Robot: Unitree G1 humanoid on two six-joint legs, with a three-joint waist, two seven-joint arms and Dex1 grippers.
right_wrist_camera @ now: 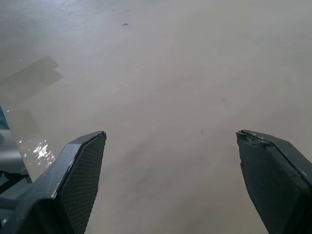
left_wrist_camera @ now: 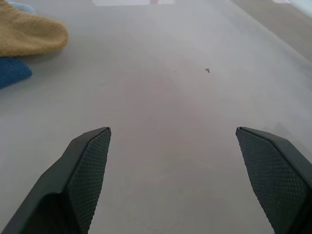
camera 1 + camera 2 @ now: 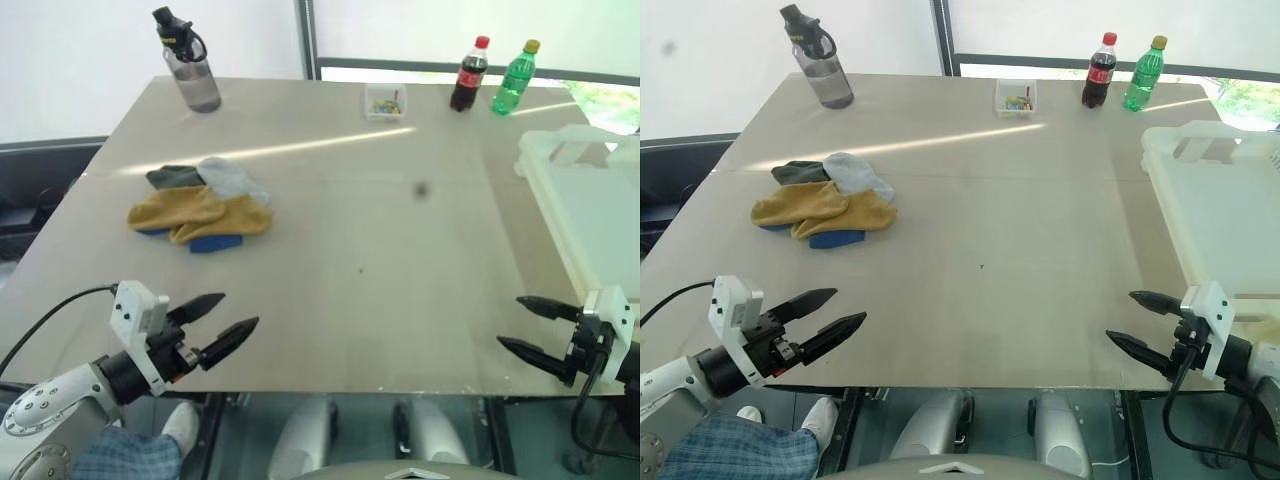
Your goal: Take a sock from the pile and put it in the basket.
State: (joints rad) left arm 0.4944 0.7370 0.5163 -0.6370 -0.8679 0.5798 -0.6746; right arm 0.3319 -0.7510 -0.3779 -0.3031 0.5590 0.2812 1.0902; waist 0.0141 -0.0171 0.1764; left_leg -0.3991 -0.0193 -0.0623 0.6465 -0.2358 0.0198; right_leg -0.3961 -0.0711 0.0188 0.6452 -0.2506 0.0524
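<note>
The sock (image 3: pixel 190 212) lies on the pile (image 3: pixel 200 205) at the counter's (image 3: pixel 400 260) left side, long axis running left-right, ahead of the spread, empty left end effector (image 3: pixel 222 322). The right end effector (image 3: pixel 522 325), also spread, sits by the basket (image 3: pixel 590 215).

Open left hand (image 2: pixel 173 134) (yellow sock (image 2: pixel 29 34) beside)
</note>
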